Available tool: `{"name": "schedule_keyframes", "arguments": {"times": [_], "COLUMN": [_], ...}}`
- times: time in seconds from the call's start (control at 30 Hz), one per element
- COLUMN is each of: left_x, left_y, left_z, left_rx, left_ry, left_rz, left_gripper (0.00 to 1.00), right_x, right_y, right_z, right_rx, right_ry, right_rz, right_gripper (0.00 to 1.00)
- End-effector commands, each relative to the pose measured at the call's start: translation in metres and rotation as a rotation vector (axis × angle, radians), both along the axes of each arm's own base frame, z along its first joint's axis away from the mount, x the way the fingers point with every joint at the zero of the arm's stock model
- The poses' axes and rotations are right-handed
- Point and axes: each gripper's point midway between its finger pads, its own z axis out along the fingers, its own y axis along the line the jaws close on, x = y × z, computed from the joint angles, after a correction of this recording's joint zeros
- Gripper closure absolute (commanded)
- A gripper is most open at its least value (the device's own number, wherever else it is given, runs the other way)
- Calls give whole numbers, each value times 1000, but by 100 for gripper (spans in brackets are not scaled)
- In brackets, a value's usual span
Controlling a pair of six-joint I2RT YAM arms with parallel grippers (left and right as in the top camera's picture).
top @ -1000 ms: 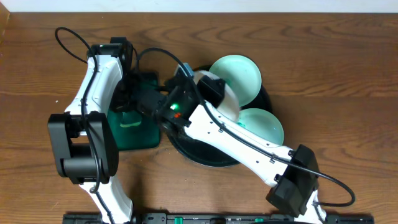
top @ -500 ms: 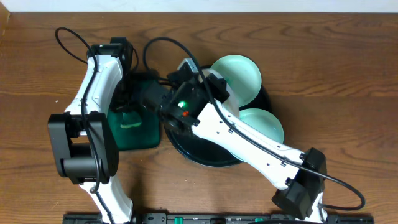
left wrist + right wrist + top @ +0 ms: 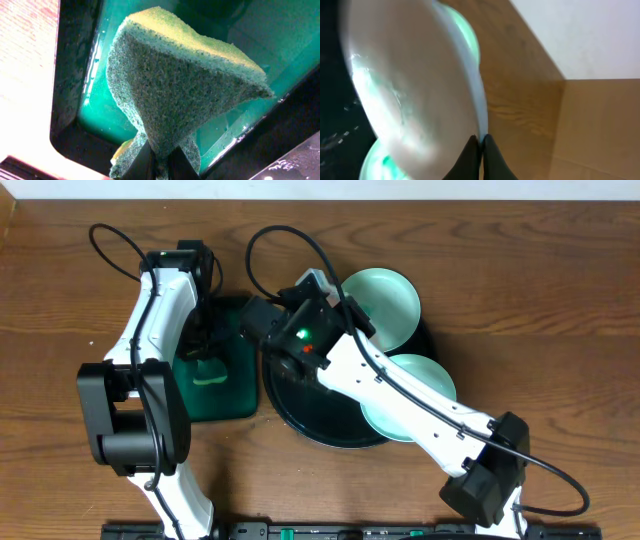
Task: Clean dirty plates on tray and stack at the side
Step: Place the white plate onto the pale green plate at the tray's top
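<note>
My right gripper (image 3: 481, 145) is shut on the rim of the white plate (image 3: 415, 85) and holds it lifted and tilted on edge over the black round tray (image 3: 318, 412). The plate's face has a faint green tint. Two pale mint plates lie on the tray, one at the back (image 3: 388, 302) and one at the right (image 3: 420, 385). They also show behind the white plate in the right wrist view. My left gripper (image 3: 160, 160) is shut on a green-and-yellow sponge (image 3: 185, 95), held over the dark-green rectangular tray (image 3: 97, 117).
The dark-green rectangular tray (image 3: 228, 395) stands directly left of the black tray, with the sponge's pale edge showing in it. Brown wood tabletop (image 3: 540, 300) lies to the right and in front. A pale wall and a brown box side show past the table's far edge (image 3: 600, 115).
My right arm has turned, still holding the white plate off the black tray on its edge. The right mint plate shows more. The left arm has not moved.
</note>
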Motion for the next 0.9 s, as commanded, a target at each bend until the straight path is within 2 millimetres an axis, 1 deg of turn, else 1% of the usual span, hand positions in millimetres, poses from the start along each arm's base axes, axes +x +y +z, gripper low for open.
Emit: {"name": "schedule_keyframes", "arguments": {"times": [0.0, 0.1, 0.17, 0.23, 0.27, 0.33, 0.47, 0.6, 0.67, 0.73, 0.8, 0.87], "left_x": [-4, -3, -4, -5, -5, -4, -4, -4, -4, -4, -4, -4], "left_y": [0, 0, 0, 0, 0, 0, 0, 0, 0, 0, 0, 0], "left_z": [-2, -2, -2, -2, -2, -2, -2, -2, -2, -2, -2, -2], "left_rx": [4, 4, 4, 4, 4, 4, 4, 4, 4, 4, 4, 4], "left_ry": [18, 17, 21, 22, 22, 21, 20, 19, 20, 21, 21, 21], "left_rz": [-8, -8, -8, -8, -8, -8, -8, -8, -7, -7, -7, -7], "left_gripper": [93, 92, 92, 92, 92, 92, 92, 92, 92, 92, 92, 92], "right_x": [-4, 8, 19, 32, 38, 58, 84, 105, 111, 112, 106, 96], "right_y": [-1, 5, 1, -10, -19, -50, -96, -139, -154, -160, -173, -183], "right_z": [-2, -11, -13, -14, -15, -16, -13, -3, 1, 1, -3, -8], "right_rx": [134, 253, 330, 395, 427, 509, 646, 805, 893, 965, 980, 963], "right_ry": [60, 75, 67, 70, 70, 79, 104, 142, 180, 241, 279, 311], "right_rz": [-45, -88, -144, -208, -255, -373, -503, -560, -551, -501, -537, -581], "right_gripper": [99, 99, 99, 99, 99, 99, 99, 99, 99, 99, 98, 93]}}
